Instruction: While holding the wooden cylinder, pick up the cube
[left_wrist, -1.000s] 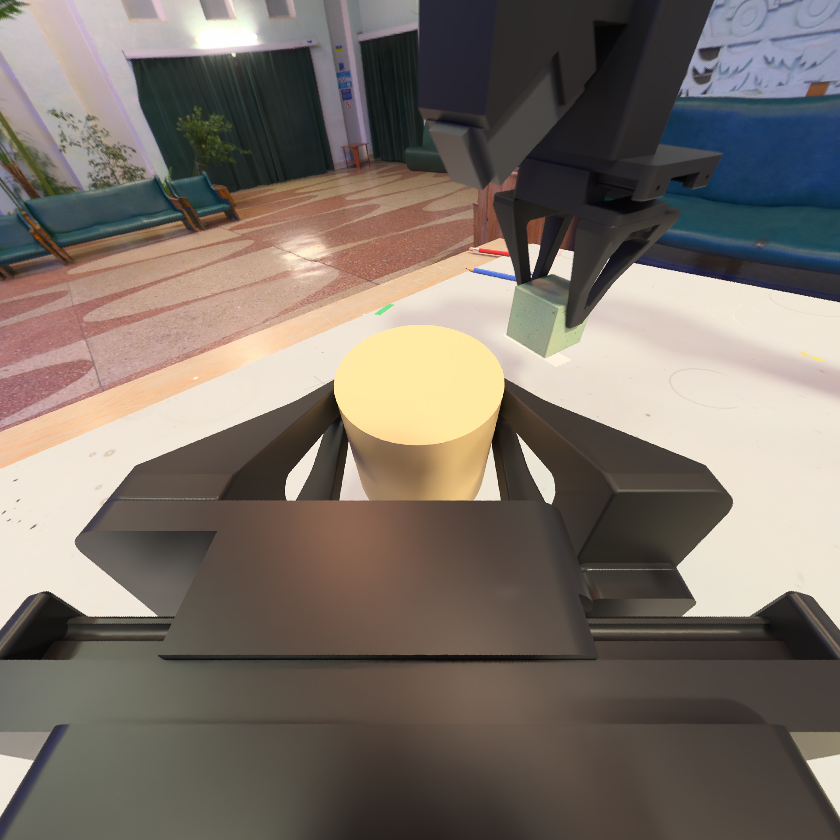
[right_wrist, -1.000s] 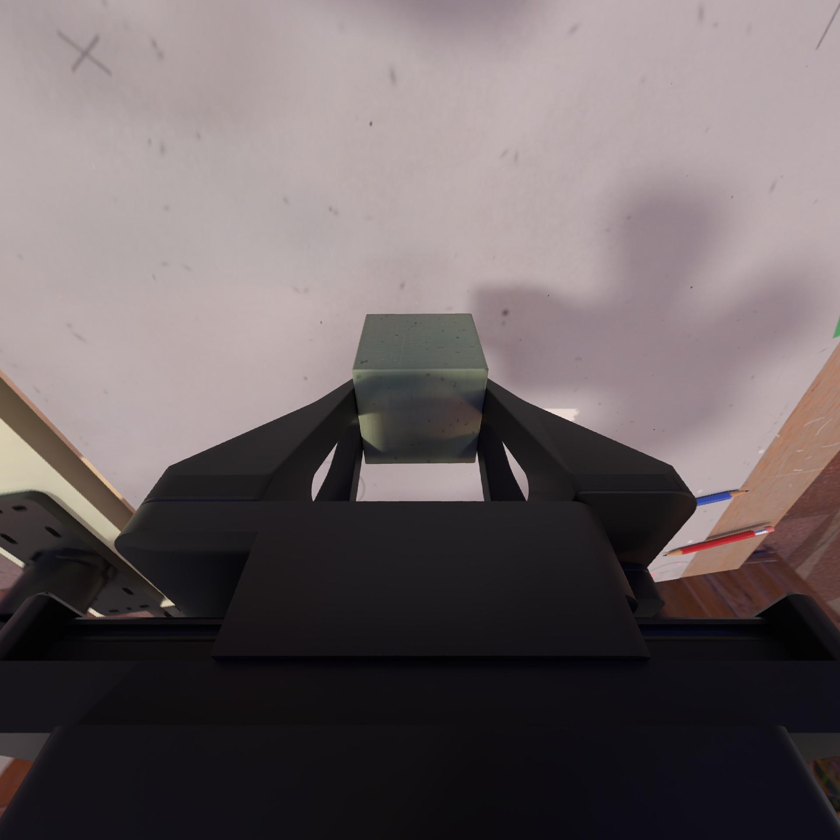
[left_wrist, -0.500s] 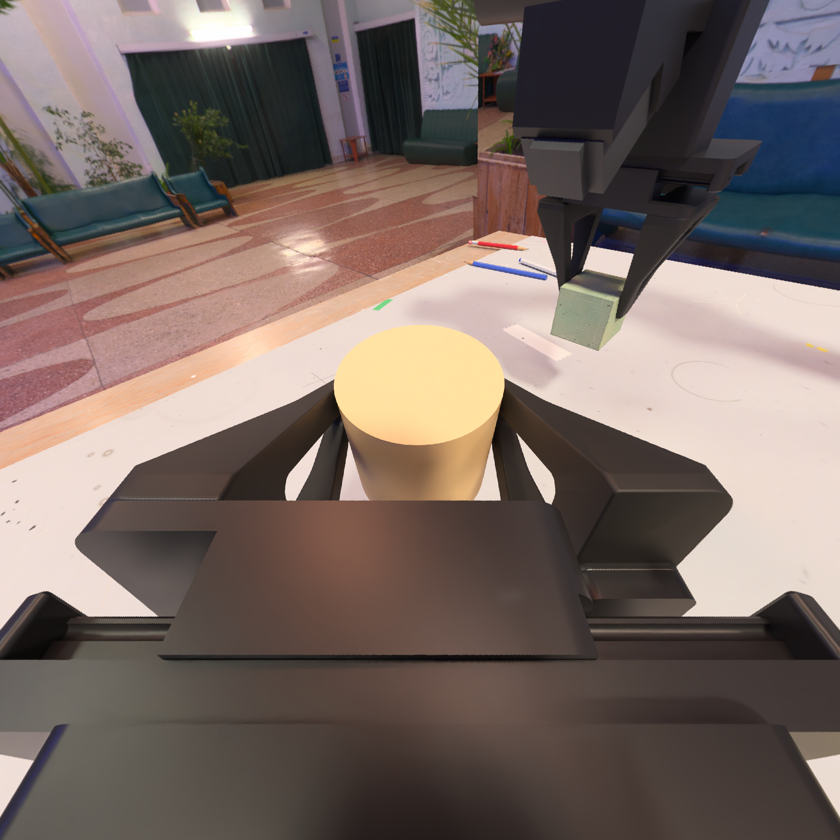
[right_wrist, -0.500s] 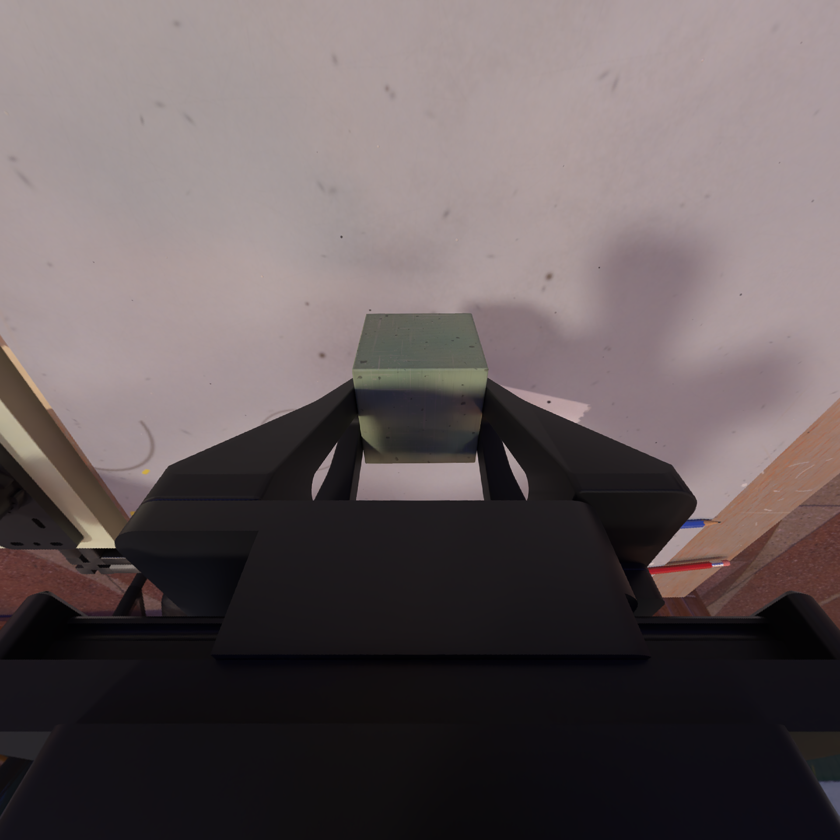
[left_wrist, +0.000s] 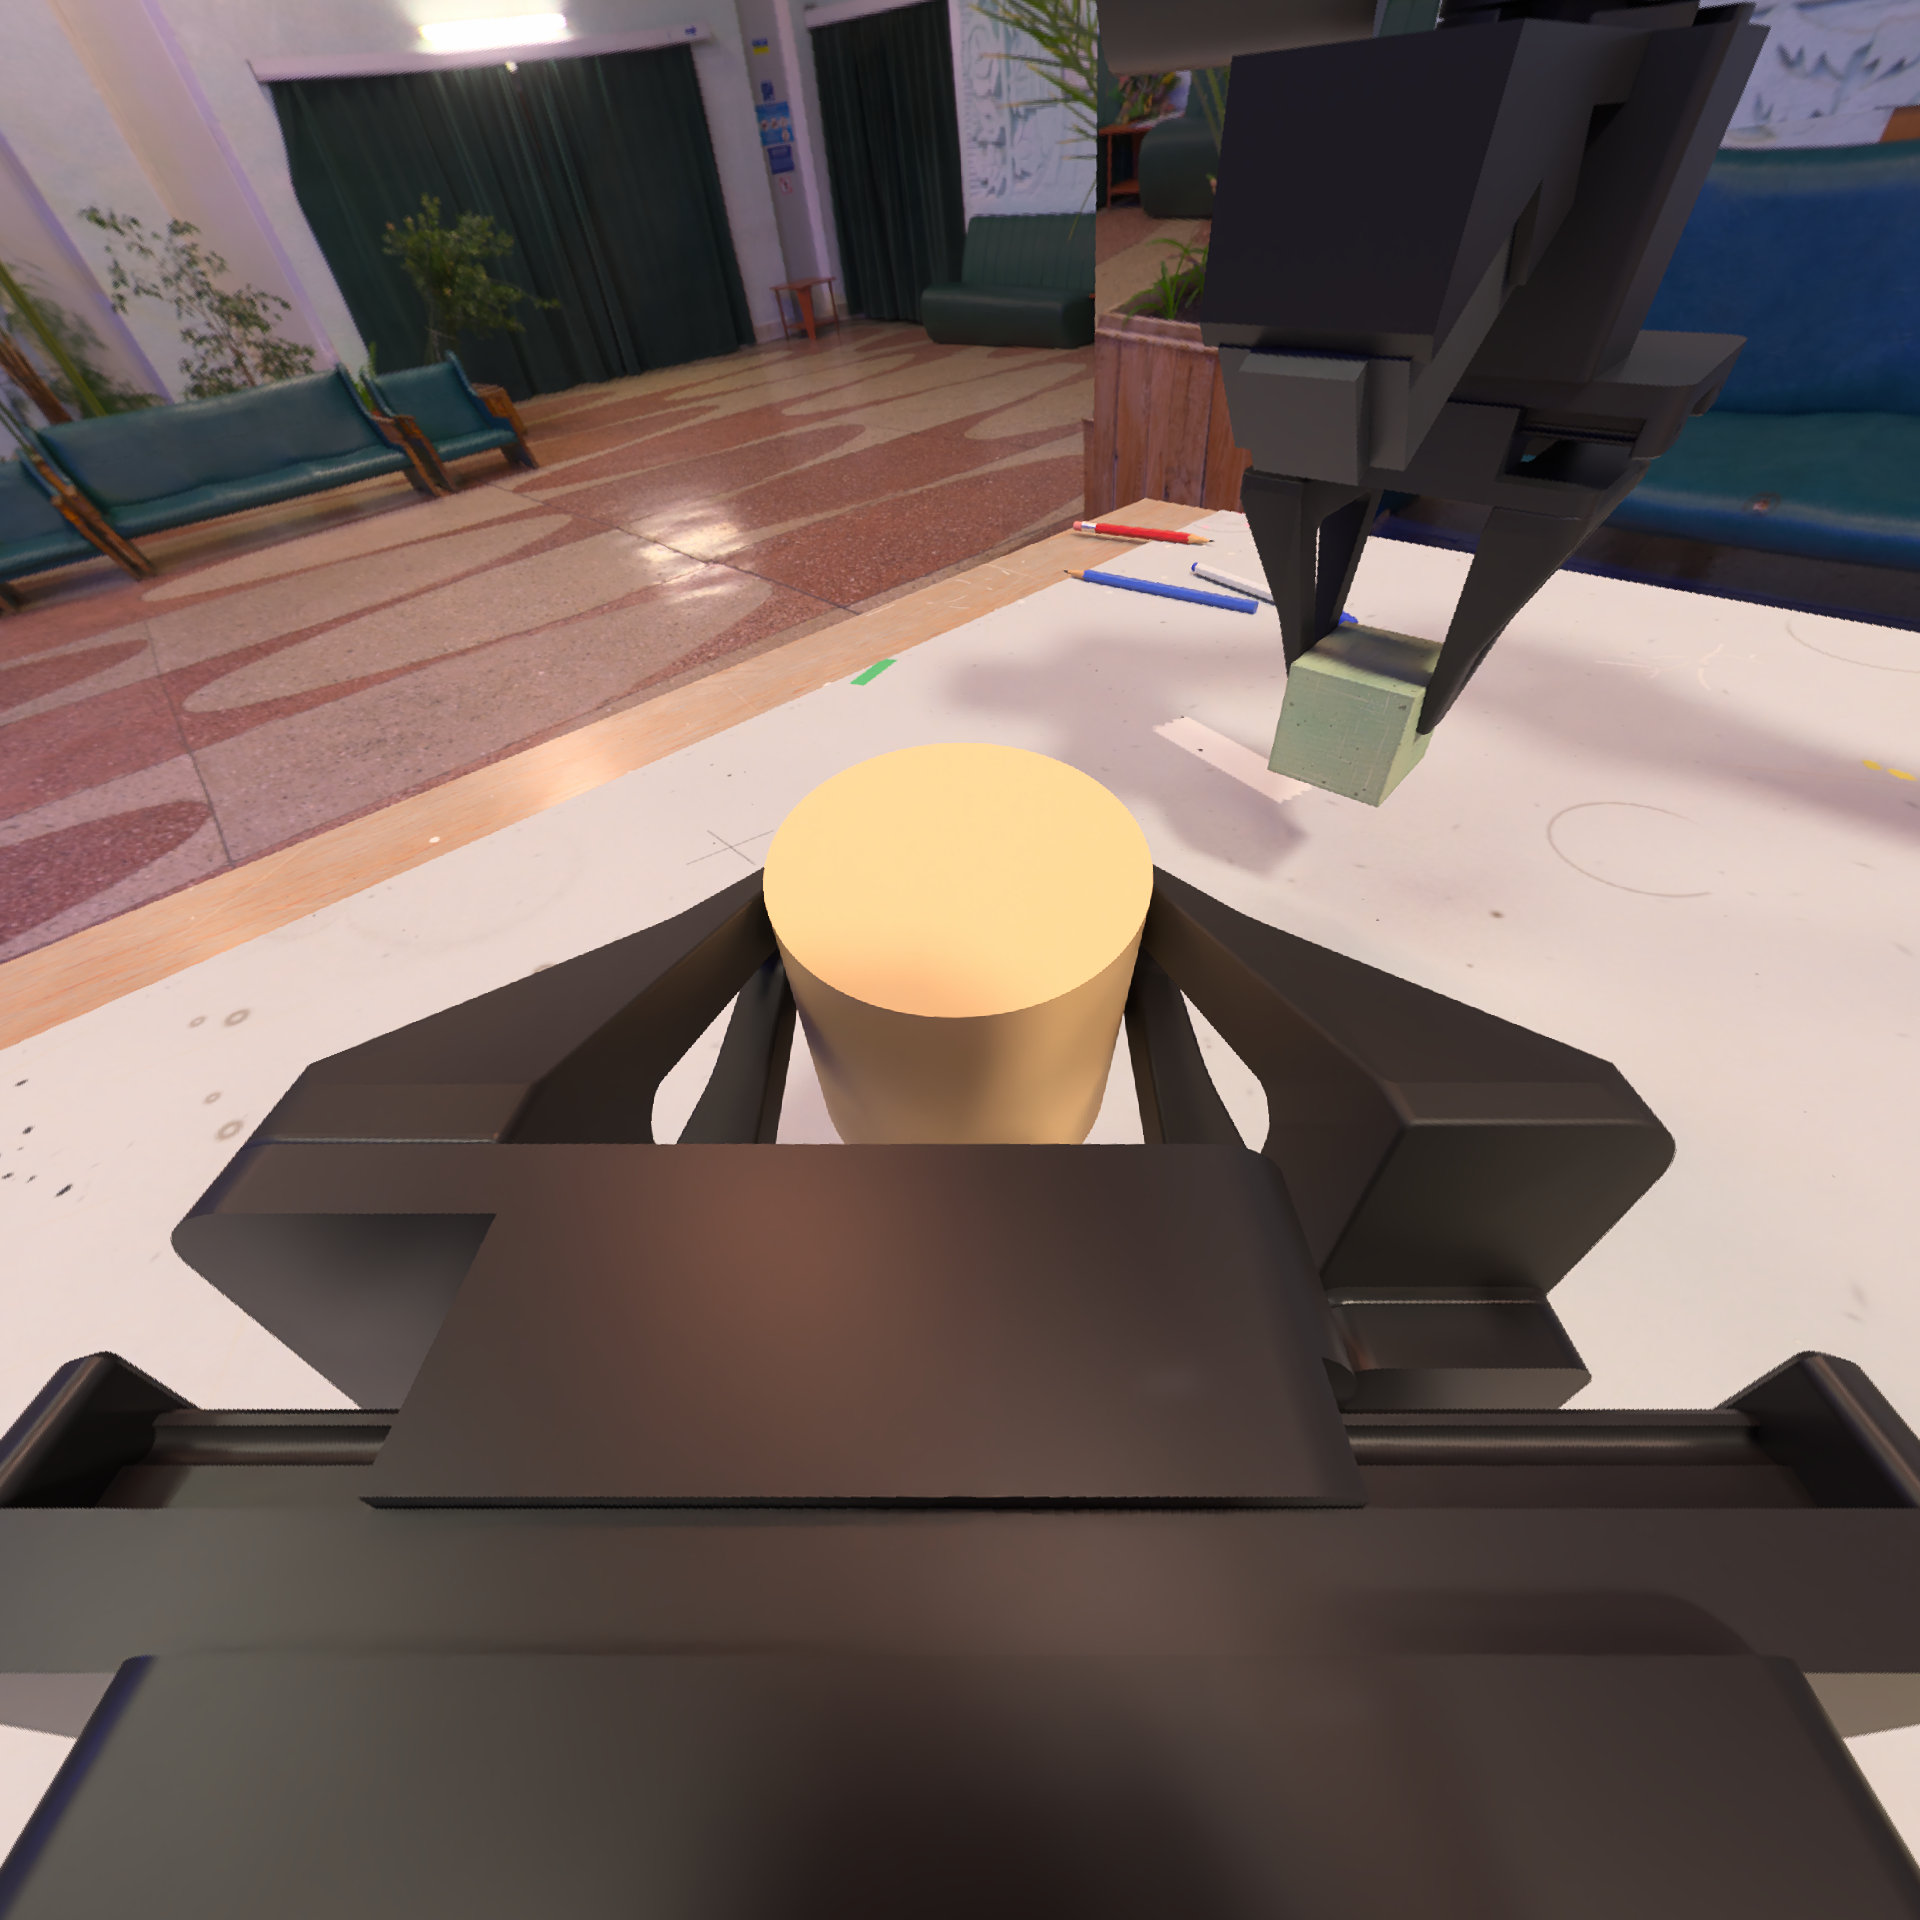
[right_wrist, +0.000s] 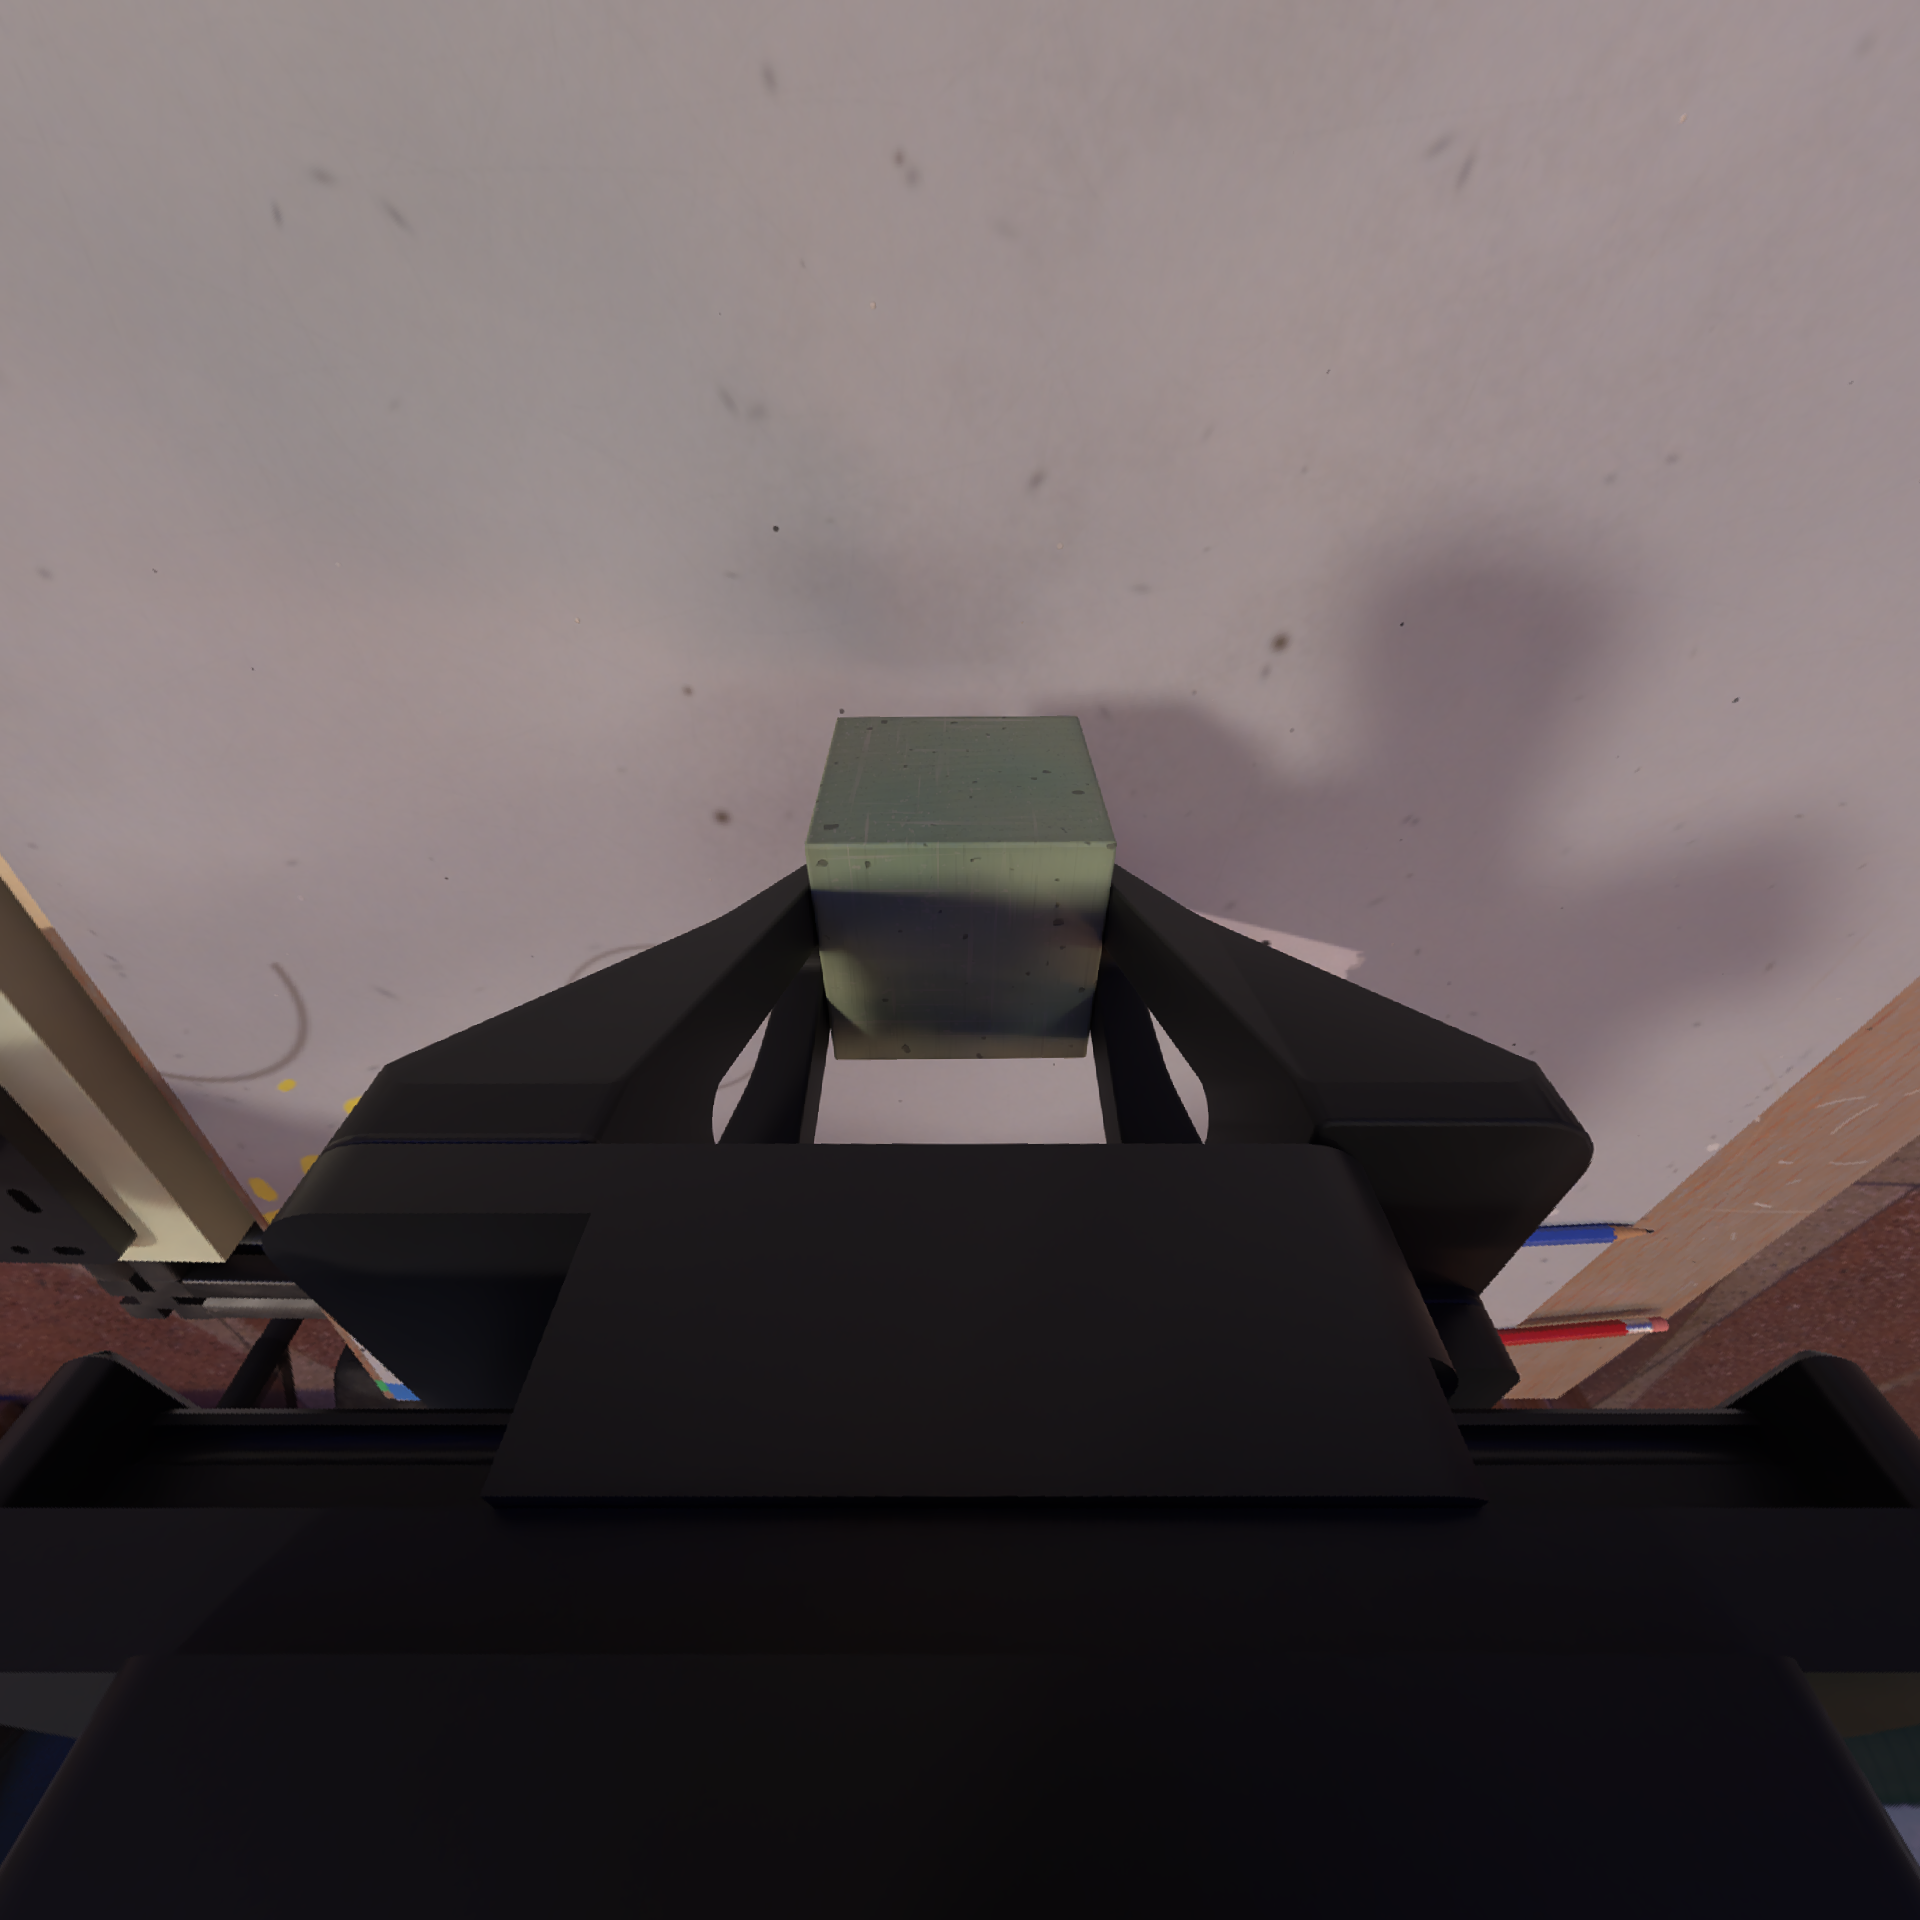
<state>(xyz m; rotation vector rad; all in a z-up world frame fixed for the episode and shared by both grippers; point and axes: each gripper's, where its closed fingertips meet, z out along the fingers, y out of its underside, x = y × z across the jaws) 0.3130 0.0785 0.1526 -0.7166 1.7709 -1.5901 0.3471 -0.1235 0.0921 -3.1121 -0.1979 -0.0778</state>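
My left gripper (left_wrist: 958, 935) is shut on the pale wooden cylinder (left_wrist: 956, 894), which fills the gap between its two dark fingers in the left wrist view. My right gripper (right_wrist: 961, 904) is shut on the grey-green cube (right_wrist: 956, 883) and holds it above the white table (right_wrist: 623, 416). In the left wrist view the right gripper (left_wrist: 1361, 675) hangs at the upper right, pointing down, with the cube (left_wrist: 1345, 732) between its fingertips, clear of the table (left_wrist: 1558, 1039). The cube's shadow lies on the table below it.
A strip of white tape (left_wrist: 1216, 758) lies on the table under the cube. A red pencil (left_wrist: 1138, 533), a blue pencil (left_wrist: 1164, 592) and a white pen (left_wrist: 1231, 584) lie near the table's far wooden edge (left_wrist: 520, 790). The table's side edges show in the right wrist view.
The right gripper has carried the cube up and to the right, farther from the cylinder. The tape strip under it is now uncovered. The left gripper has moved a little with the cylinder.
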